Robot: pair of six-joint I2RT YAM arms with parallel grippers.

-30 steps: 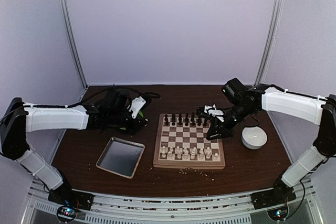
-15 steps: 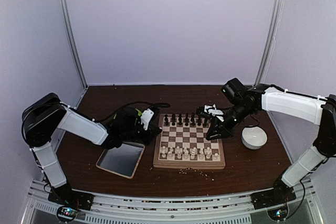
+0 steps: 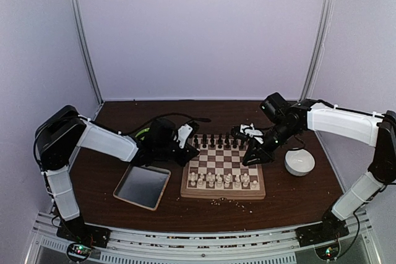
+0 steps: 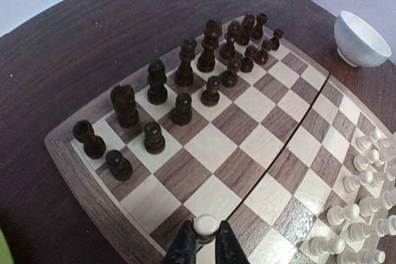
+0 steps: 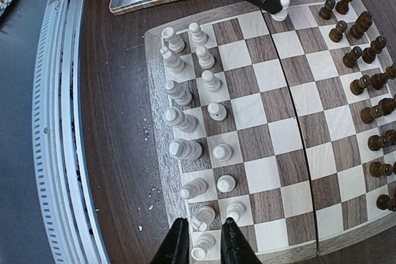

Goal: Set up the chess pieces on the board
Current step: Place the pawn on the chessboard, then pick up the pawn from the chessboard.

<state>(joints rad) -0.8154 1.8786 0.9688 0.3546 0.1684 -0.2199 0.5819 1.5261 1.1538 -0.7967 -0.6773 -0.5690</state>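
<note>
**A:** What does the overhead camera show?

**B:** A dark wooden table (image 3: 93,174) with a chessboard (image 3: 223,195) in the middle. The dark chess pieces (image 3: 213,141) fill the two far rows, and the white chess pieces (image 3: 219,180) the two near rows. A silver tray (image 3: 142,185) lies just left of the board, and a white bowl (image 3: 299,162) just right of it. A few pale crumbs (image 3: 216,201) dot the table at the board's near rim. The left gripper (image 3: 187,150) reaches over the board's left edge. The right gripper (image 3: 252,157) hangs over its right edge.

**A:** And the left wrist camera?

**B:** Two black fingers (image 4: 184,246) are closed on the round head of a white pawn (image 4: 206,222). It is low over a square at the board's left edge, midway between the two armies. I cannot tell whether its base touches the square. The dark pieces stand upright beyond it, and the bowl sits at the top right.

**A:** The right wrist camera?

**B:** It looks down on the white rows. The right gripper's fingers stand a narrow gap apart, gripping nothing, above the corner of the white back row. Across the board, the left gripper holds its pawn beside the board's central fold.
</note>
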